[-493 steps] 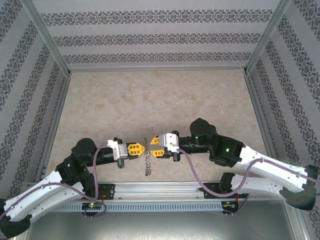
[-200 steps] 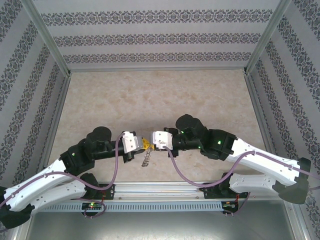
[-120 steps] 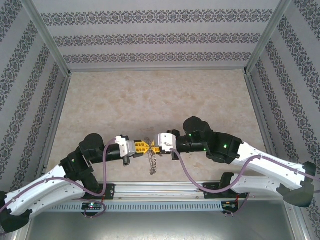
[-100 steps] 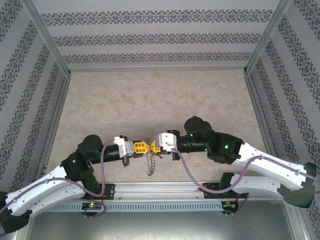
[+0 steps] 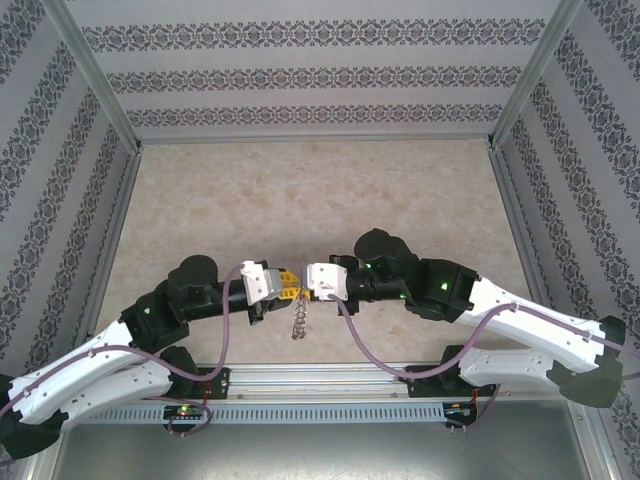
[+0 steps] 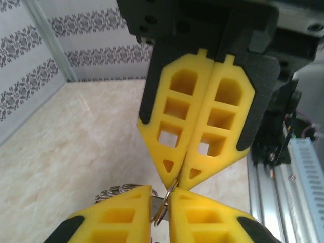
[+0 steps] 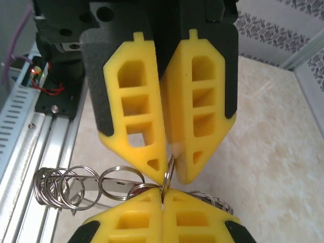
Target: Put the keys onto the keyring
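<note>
Holding the keyring (image 7: 68, 188) up between our two grippers, we think we are at the step of pulling one thin loop apart so a key can slide on. Our left gripper (image 6: 161, 198) is pinched on that loop with just a tiny gap. Our right gripper (image 7: 163, 195) is squeezed tight on it too, tip to tip. The other loops hang down over the table (image 5: 300, 190). Next we need a soft, careful tug without letting go.

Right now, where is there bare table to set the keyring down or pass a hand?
Bare: the table's far half, up to the back wall, side to side. Crowded: front centre, where left end effector and right end effector pinch the keyring tip to tip.
</note>
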Controlling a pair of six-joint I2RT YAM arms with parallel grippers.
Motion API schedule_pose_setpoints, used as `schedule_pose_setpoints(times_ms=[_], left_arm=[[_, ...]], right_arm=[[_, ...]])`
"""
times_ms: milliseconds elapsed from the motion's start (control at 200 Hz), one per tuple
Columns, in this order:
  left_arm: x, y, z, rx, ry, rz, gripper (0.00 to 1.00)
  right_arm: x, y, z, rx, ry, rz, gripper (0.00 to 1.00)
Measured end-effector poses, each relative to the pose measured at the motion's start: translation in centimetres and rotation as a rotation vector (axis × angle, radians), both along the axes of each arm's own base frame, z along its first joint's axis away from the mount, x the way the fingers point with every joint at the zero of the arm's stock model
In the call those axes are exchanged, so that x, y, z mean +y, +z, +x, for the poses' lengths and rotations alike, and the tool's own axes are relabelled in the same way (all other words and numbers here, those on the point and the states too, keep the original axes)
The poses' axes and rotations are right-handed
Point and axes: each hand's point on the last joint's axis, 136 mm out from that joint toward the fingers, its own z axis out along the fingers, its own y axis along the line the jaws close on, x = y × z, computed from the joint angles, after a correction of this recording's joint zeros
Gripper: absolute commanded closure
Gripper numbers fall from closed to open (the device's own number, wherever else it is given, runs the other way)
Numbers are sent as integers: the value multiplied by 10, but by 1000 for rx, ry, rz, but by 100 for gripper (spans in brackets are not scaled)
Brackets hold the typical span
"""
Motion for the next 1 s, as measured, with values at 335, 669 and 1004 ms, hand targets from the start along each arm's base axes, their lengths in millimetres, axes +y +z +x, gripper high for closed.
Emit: schedule_pose_setpoints(times_ms=[335, 669, 1004], left_arm=[[0, -4, -11, -43, -44, -26, 100], [-4, 21, -36, -73, -164, -216, 100], [-5, 19, -35, -60, -162, -224, 97]], right_arm=[[-1, -3, -6, -10, 18, -9, 84], [-1, 17, -26, 15, 97, 128, 82], [-1, 16, -27, 33, 94, 128, 100]])
